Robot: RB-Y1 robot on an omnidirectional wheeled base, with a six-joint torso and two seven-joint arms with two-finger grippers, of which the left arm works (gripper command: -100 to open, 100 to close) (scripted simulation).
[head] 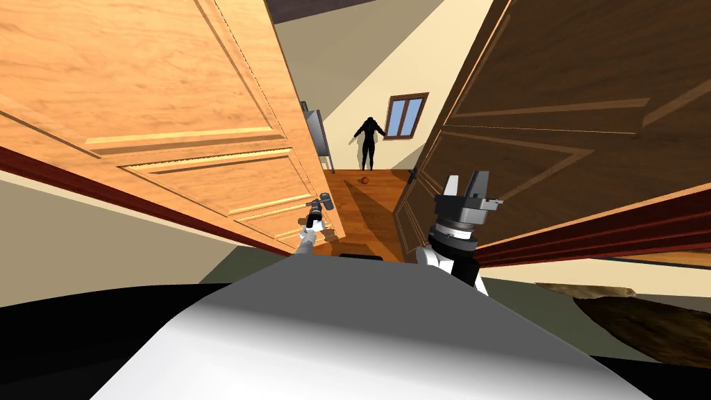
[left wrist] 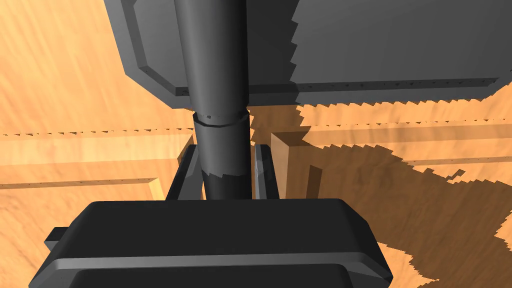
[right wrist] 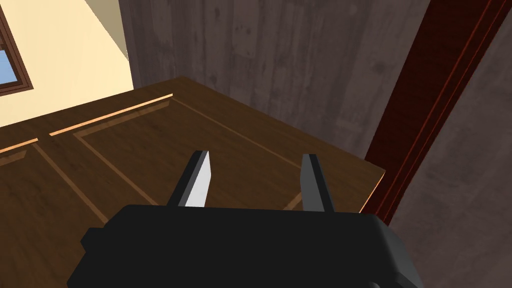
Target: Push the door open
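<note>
A light wooden door stands on my left, swung partly open. Its dark lever handle sits near the door's free edge. My left gripper is shut on that handle. In the left wrist view the dark handle bar runs between the fingers, which press its sides, with the light door behind. A dark brown door stands on my right. My right gripper is open beside it, its fingers over the dark door panel with nothing between them.
Between the two doors a wooden floor leads into a cream-walled room with a window. A black figure and a small ball are at the far end. A dark red door frame runs along the right.
</note>
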